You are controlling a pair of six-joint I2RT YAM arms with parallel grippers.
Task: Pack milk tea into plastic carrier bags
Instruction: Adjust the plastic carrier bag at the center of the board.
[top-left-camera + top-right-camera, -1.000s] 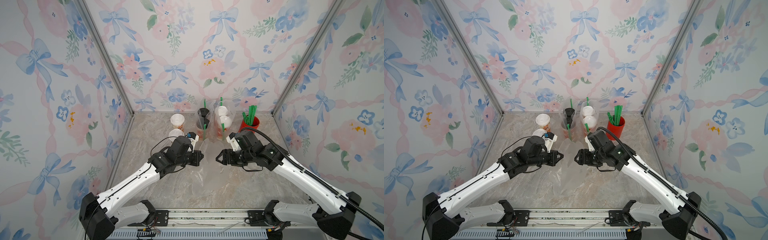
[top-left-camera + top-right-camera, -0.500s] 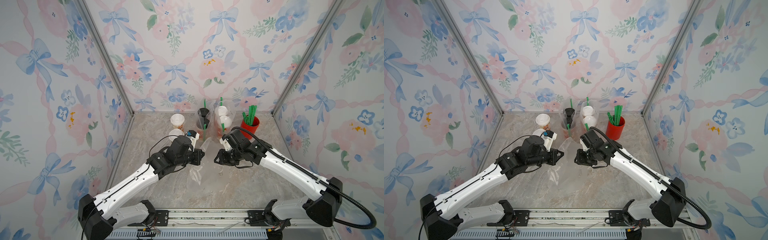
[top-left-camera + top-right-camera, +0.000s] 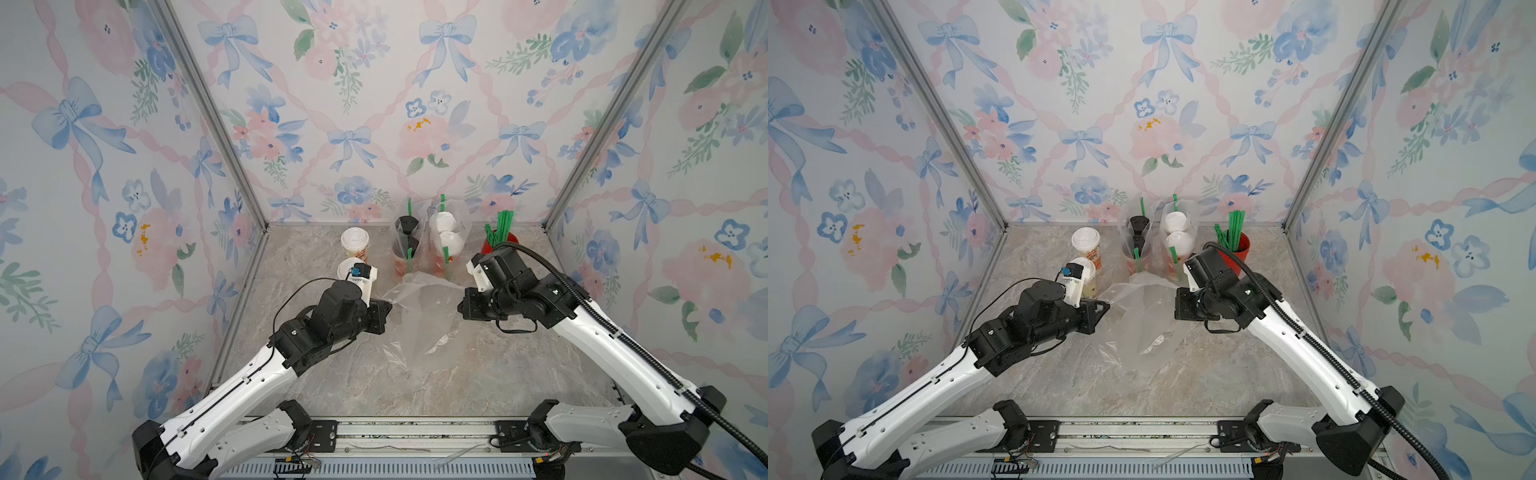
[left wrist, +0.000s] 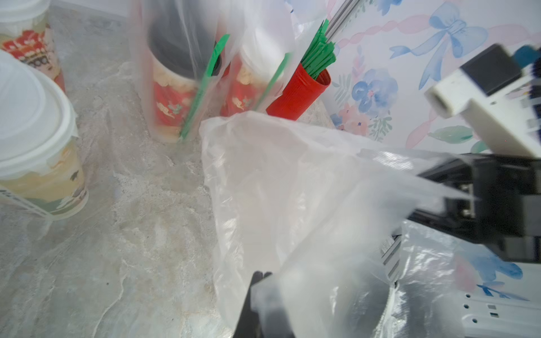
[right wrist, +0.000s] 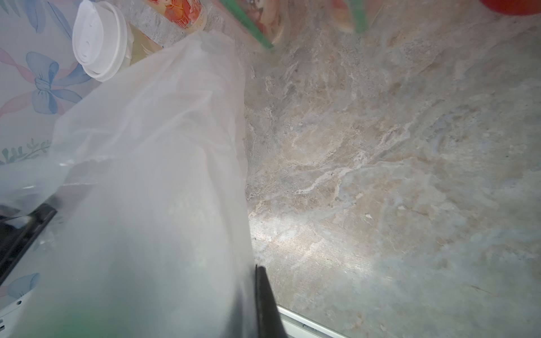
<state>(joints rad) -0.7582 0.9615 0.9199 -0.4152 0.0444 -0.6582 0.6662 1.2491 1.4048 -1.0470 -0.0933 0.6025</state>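
The left gripper (image 3: pixel 385 309) is closed on one edge of the empty carrier bag (image 3: pixel 424 316), and the right gripper (image 3: pixel 462 306) faces it, closed on the opposite edge; the left wrist view shows the film drawn into the right gripper's jaws. The bag hangs between the two grippers, its mouth edge pulled taut from one to the other and its crinkled lower part sagging below them onto the marble table (image 3: pixel 478 374). Just beyond the left gripper, partly hidden by its wrist camera, stands the nearer cream cup (image 3: pixel 344 268), with the farther cream cup (image 3: pixel 354 244) right behind it; both are upright, white-lidded and unbagged. Beyond the gap between the grippers stand two filled bags side by side: the black-lidded pair (image 3: pixel 406 249) on the left gripper's side and the white-lidded pair (image 3: pixel 448 243) on the right gripper's side, each with green straws. Beyond the right gripper's wrist sits the red cup of straws (image 3: pixel 505 241)
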